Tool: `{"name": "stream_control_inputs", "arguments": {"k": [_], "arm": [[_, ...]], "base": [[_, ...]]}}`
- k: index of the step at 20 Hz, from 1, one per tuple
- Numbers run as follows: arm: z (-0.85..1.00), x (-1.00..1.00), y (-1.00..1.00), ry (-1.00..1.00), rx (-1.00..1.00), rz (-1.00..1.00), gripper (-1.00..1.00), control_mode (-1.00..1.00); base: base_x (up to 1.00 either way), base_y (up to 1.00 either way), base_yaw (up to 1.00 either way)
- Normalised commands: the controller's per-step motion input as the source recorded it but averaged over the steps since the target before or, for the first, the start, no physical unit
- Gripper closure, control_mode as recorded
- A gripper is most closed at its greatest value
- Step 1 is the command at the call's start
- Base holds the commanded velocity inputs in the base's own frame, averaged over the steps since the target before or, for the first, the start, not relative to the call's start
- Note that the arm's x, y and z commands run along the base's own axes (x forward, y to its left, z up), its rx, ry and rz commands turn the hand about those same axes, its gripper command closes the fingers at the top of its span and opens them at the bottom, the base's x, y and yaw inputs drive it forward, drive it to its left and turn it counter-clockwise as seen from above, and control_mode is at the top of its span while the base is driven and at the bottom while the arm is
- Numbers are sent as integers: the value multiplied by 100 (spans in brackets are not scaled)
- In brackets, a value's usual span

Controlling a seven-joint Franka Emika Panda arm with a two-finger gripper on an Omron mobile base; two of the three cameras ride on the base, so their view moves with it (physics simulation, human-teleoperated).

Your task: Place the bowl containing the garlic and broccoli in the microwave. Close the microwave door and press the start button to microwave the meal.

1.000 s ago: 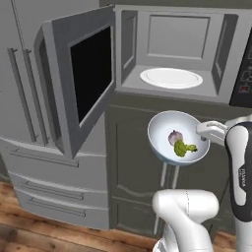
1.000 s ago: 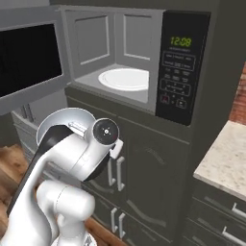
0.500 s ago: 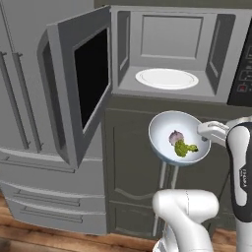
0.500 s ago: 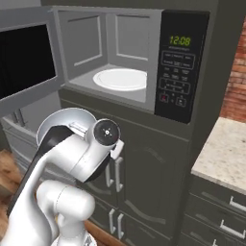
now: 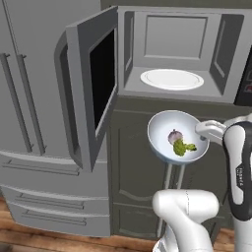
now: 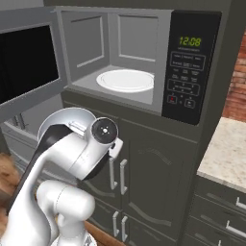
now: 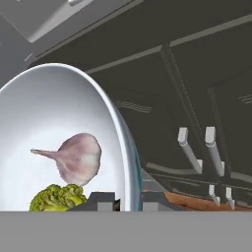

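2 foods, garlic (image 5: 174, 136) and broccoli (image 5: 181, 147), ride in the bowl (image 5: 165, 129) whose rim the gripper (image 7: 129, 201) pinches narrowly below the open microwave (image 5: 172, 49); carrying step, next lift onto its turntable (image 5: 172, 79).

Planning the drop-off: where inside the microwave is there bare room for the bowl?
The microwave cavity holds just its white turntable plate, bare on top; grey floor strips border it by the side walls. The microwave door stands swung left, so the front is free. The bowl, in the gripper, hangs below the opening.
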Motion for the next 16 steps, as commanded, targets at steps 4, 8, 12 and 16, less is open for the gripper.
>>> {"name": "stream_control_inputs", "arguments": {"k": [4,8,12,16], "arm": [[9,0,0,-3,0,-7,100,-100],[75,0,0,-7,0,-14,100,-100],[50,7,-9,1,-2,-34,100,-100],[49,13,0,-1,10,-35,100,-100]], "base": [[0,0,0],[0,0,0],[0,0,0],[0,0,0]]}}
